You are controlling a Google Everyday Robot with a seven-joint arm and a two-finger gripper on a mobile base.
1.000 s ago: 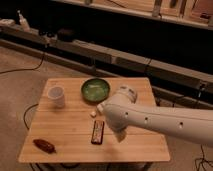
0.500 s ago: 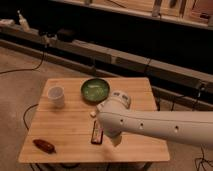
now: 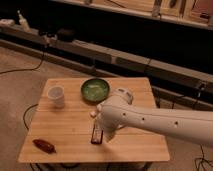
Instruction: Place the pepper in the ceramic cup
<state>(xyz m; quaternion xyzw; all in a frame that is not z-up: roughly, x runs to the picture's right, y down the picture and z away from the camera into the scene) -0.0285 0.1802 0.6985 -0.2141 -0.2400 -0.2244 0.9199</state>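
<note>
The pepper [image 3: 44, 145], small and dark red, lies near the front left corner of the wooden table [image 3: 65, 127]. The ceramic cup [image 3: 56, 96], plain white, stands upright at the table's back left. My gripper [image 3: 105, 131] is at the end of the white arm [image 3: 160, 122], which reaches in from the right. It hangs over the middle of the table, right of the pepper and well apart from it. It is also well right of and nearer than the cup.
A round green bowl [image 3: 95, 89] sits at the back middle of the table. A dark bar [image 3: 95, 135] lies just by my gripper, with a small white object [image 3: 92, 114] behind it. Shelving and cables run along the back.
The arm has moved slightly left, and its end now overlaps the dark bar. The pepper, cup and bowl have not moved.
</note>
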